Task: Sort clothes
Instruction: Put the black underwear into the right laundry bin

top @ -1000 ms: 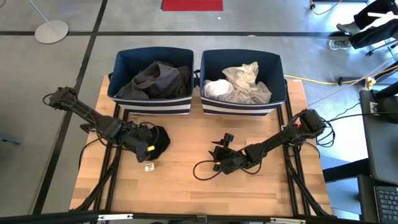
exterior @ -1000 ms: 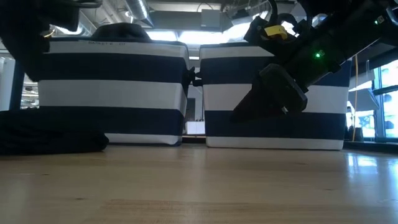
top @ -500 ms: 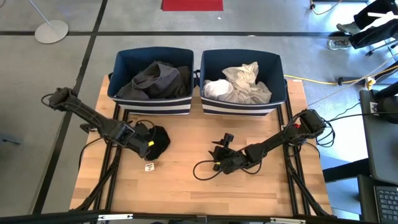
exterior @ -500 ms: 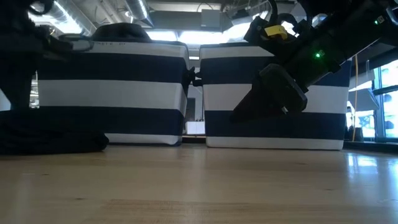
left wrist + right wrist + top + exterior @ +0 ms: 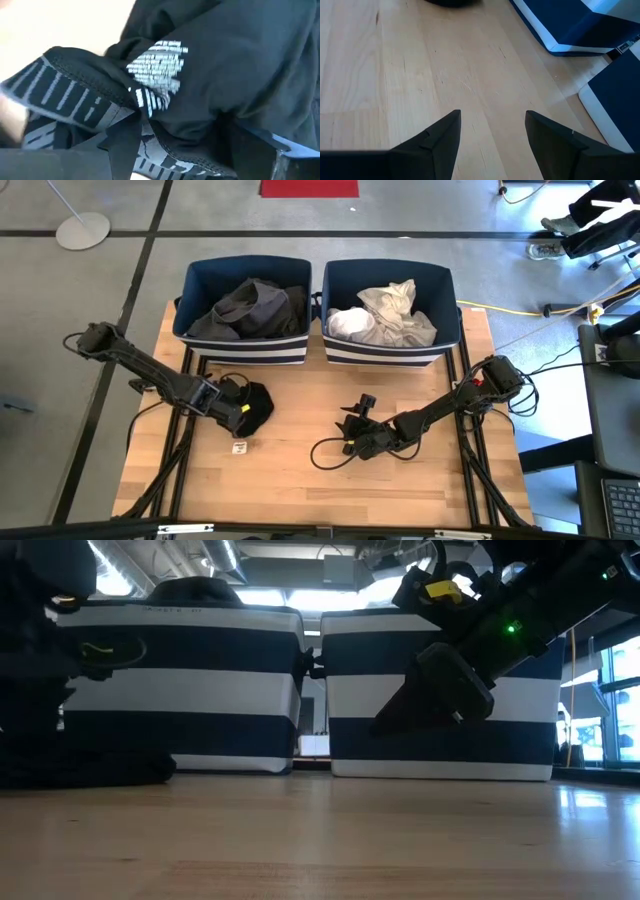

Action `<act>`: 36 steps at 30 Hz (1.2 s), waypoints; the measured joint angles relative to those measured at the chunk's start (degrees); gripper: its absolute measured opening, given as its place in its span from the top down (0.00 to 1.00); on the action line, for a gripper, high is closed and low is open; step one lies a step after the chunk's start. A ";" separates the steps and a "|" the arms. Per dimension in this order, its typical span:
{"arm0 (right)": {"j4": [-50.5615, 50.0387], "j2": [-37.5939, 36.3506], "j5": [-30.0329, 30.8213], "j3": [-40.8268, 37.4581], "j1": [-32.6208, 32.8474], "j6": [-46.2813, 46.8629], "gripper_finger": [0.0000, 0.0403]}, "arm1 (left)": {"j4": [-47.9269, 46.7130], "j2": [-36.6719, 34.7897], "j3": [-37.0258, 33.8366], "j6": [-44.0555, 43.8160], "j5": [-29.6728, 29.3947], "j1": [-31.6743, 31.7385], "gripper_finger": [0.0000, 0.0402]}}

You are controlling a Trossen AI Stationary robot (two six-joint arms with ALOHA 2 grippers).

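Left gripper (image 5: 232, 409) down at the black garment (image 5: 256, 406), on the wooden table (image 5: 300, 480), just in front of the left bin (image 5: 246, 348). Fingers (image 5: 122, 145) seen in the left wrist view with dark cloth and a printed waistband bunched between and over them; still part open around the cloth, not yet pinching it, though the tips are covered. Garment directly ahead of this gripper, on the side toward the middle of the table, as a small rumpled heap with no clear long axis. Nearer to the left arm by far.

Right gripper (image 5: 352, 438) low over bare wood, farther from the left bin toward the table's right half, well apart from the garment, fingers (image 5: 437, 137) spread with nothing between them.

Behind, left bin with dark grey clothes (image 5: 250, 308); beside it, right bin (image 5: 388, 345) with white and light grey clothes (image 5: 385, 318). Probably next: close on the cloth, lift and carry back to the left bin.
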 joint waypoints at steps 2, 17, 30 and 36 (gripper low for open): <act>0.00 -0.01 0.00 0.00 0.00 0.00 0.45 | 2.59 0.00 -1.52 0.02 -0.02 0.00 0.37; 0.26 0.00 0.00 -0.02 0.00 -0.46 0.45 | 13.82 -0.11 -7.43 5.97 -2.61 0.04 0.46; 0.48 0.00 -0.02 -0.02 0.00 -0.98 0.45 | 24.37 0.15 -7.75 16.34 -0.63 -0.17 0.93; 0.48 0.00 -0.03 -0.02 0.00 -0.96 0.45 | 29.52 0.20 -7.54 19.31 -0.57 -0.17 0.96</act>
